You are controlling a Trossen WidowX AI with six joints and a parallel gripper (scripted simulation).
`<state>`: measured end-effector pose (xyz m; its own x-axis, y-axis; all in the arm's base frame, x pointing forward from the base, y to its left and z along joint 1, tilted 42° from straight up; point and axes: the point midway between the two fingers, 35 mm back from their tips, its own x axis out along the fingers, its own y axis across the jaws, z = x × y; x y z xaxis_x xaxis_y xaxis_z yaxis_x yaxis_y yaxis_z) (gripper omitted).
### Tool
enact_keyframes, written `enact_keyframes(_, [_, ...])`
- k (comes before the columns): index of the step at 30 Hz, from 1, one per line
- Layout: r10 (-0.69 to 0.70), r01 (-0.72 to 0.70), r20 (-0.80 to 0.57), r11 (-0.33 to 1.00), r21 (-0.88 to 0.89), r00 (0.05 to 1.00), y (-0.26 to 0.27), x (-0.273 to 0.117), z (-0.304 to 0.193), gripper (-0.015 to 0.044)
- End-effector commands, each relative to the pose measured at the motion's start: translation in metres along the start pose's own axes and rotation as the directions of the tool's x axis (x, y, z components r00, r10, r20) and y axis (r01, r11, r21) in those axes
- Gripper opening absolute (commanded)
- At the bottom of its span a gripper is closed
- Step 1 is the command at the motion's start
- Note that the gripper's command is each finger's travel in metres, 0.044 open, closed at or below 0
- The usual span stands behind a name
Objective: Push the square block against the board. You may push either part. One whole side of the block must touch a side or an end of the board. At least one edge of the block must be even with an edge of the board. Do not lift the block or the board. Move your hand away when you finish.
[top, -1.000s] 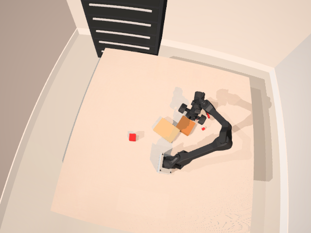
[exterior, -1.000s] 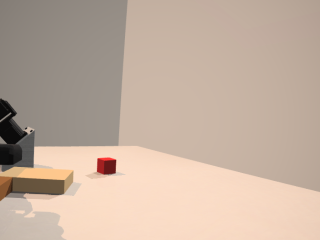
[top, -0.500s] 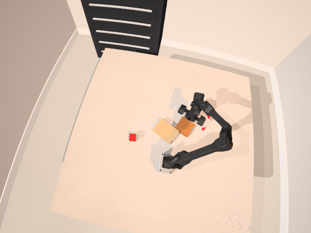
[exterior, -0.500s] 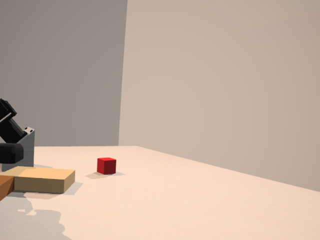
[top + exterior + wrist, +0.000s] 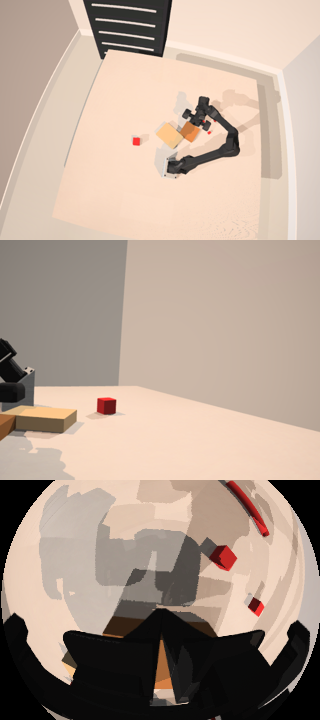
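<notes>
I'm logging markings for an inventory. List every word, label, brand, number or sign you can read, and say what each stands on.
There are none to read: no lettering shows on the orange block, the tan board, the red cube, the arm or the dark drawer unit.
</notes>
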<state>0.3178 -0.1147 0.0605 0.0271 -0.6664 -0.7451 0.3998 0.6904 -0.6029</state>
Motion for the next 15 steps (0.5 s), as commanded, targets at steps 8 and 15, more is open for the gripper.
enact_keyframes(8, [-0.002,0.002,-0.009,1.0,-0.003,1.0,-0.0007,0.0013,-0.0112,0.0])
enact_keyframes(15, [-0.002,0.002,-0.009,1.0,-0.003,1.0,-0.0008,0.0014,-0.0159,0.0])
